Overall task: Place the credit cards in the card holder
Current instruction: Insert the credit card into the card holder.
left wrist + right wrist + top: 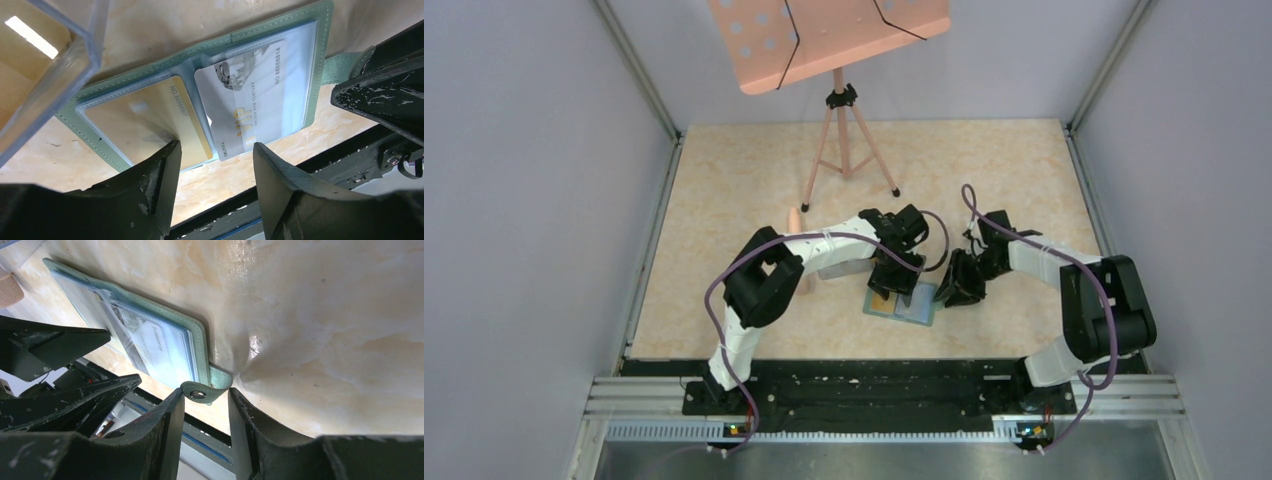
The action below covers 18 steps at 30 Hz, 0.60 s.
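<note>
The card holder (300, 30) lies open on the table, sage green with clear sleeves, and it also shows from above (902, 303). An orange-yellow credit card (187, 117) sits in its left sleeve. A white-grey credit card (250, 100) marked VIP sits in the right sleeve, its near end sticking out. My left gripper (215, 150) hovers open over the holder's near edge with nothing between its fingers. My right gripper (205, 396) is closing on the curled snap tab (200, 392) at the holder's corner, and both fingertips touch the tab.
A clear plastic box (60, 60) stands just left of the holder, under the left arm. A pink music stand (844, 130) on a tripod is at the back. A small peach object (794, 222) lies under the left arm. The black front rail (874, 378) runs close in front of the holder.
</note>
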Each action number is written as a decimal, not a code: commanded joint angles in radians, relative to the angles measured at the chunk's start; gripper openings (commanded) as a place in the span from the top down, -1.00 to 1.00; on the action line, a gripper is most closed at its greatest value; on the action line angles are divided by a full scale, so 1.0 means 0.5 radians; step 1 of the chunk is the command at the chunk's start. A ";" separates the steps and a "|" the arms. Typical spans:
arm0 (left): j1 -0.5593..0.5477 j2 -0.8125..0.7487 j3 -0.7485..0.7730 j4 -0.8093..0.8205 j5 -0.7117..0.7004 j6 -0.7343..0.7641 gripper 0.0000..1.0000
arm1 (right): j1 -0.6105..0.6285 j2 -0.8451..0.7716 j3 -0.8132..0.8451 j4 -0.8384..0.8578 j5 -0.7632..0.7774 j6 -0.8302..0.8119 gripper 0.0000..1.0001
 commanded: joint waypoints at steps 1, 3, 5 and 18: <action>0.003 -0.064 0.065 0.023 0.018 0.046 -0.15 | 0.012 0.031 0.089 -0.005 -0.032 -0.043 0.25; 0.003 -0.030 0.071 0.072 0.094 0.042 -0.06 | 0.012 0.043 0.087 -0.005 -0.033 -0.046 0.25; 0.003 -0.005 0.068 0.135 0.179 0.028 0.02 | 0.013 0.058 0.086 -0.004 -0.038 -0.048 0.25; 0.017 -0.018 0.022 0.412 0.499 -0.048 0.15 | 0.012 0.112 0.102 0.013 -0.076 -0.054 0.28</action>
